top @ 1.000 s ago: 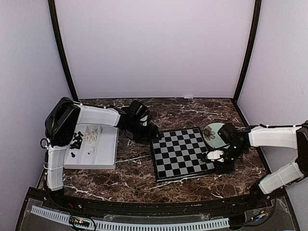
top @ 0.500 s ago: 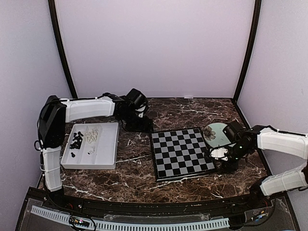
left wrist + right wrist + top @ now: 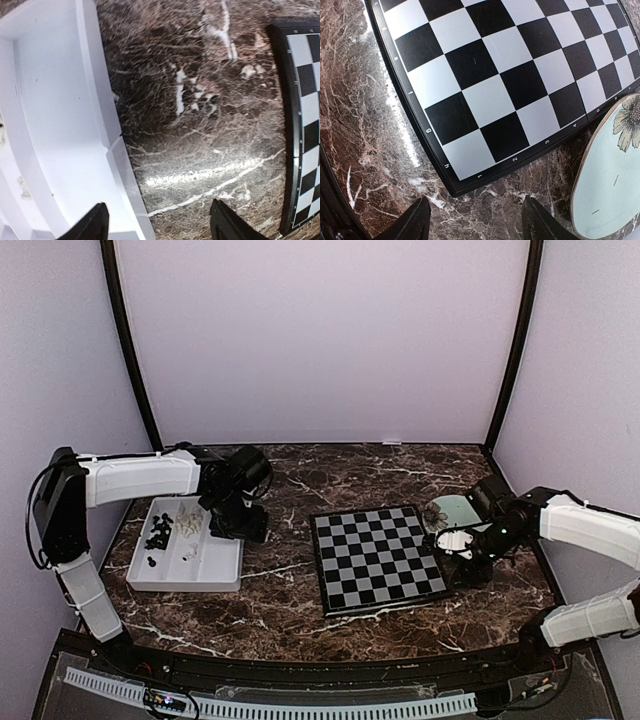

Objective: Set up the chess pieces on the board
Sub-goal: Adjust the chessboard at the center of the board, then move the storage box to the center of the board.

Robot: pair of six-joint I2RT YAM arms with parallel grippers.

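Observation:
The board (image 3: 376, 556) of black and silver-grey checks lies bare in the middle of the table; it also shows in the right wrist view (image 3: 485, 75) and at the right edge of the left wrist view (image 3: 306, 125). Black chess pieces (image 3: 158, 533) and white chess pieces (image 3: 191, 524) lie in the white tray (image 3: 222, 555) at the left. My left gripper (image 3: 242, 528) is open and empty over the tray's right rim (image 3: 117, 165). My right gripper (image 3: 462, 558) is open and empty over the marble beside the board's near right corner (image 3: 451, 186).
A pale green round plate (image 3: 450, 510) with a flower print sits right of the board, behind my right gripper; its rim shows in the right wrist view (image 3: 610, 190). Dark marble table (image 3: 200, 130) lies between tray and board. Purple walls enclose the table.
My left arm has swung left from beside the board's far left corner to the tray's right rim. My right gripper has shifted slightly back along the board's right edge.

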